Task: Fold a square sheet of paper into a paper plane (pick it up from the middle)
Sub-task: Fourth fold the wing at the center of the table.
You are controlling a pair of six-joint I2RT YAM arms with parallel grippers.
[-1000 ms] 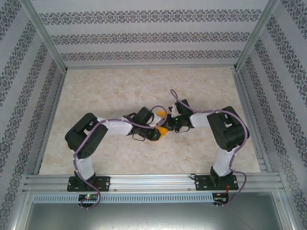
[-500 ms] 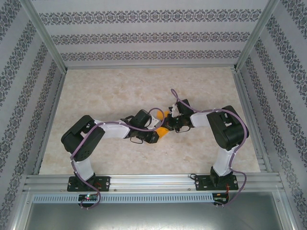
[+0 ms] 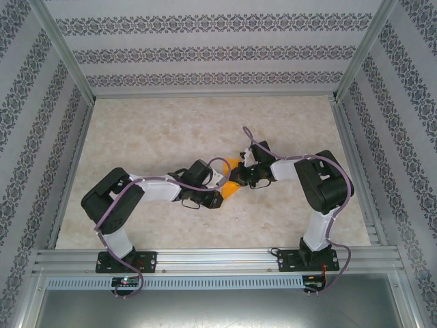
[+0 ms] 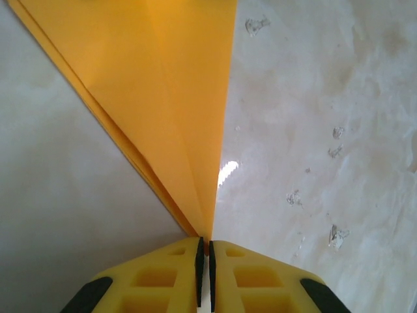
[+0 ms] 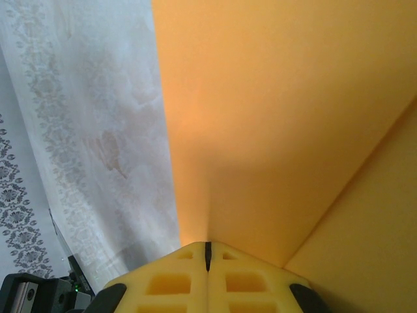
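Left gripper (image 4: 204,254): jaws pinched all but together on the narrow tip of the plane (image 4: 163,98), whose layered orange folds fan out away from the fingers. Right gripper (image 5: 208,251): jaws pressed together on a broad flat part of the same plane, with one crease running off to the right. In the top view the plane sits between the two grippers, near the middle of the table (image 3: 150,130) and well apart from every edge. Whether it touches the surface cannot be told.
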